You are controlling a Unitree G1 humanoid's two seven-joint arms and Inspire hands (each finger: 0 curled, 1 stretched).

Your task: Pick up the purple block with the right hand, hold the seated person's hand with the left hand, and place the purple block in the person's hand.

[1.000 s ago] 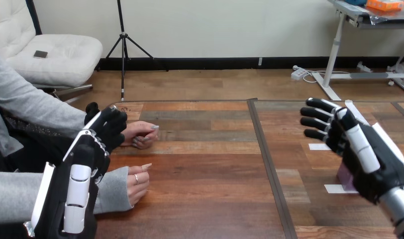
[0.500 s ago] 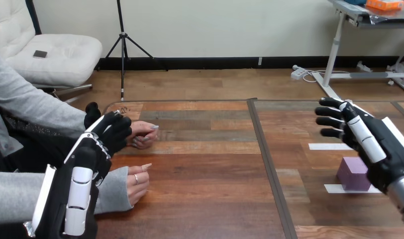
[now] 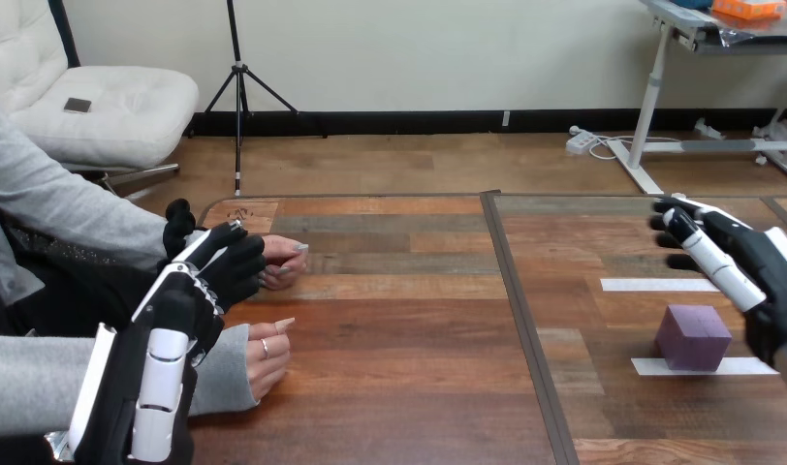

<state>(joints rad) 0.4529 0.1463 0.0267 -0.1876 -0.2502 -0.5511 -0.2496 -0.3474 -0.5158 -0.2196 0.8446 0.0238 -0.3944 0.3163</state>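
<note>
Nearby, white tape (image 3: 651, 367) under purple block (image 3: 693, 337)

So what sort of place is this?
Likely a robot test bench: a wooden table with white tape strips marking spots, a purple block at one, and a person's hand resting near its left edge.

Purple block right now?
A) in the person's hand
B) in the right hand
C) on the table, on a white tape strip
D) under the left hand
C: the purple block sits on the table on a white tape strip, with the right hand open beside it.
</note>
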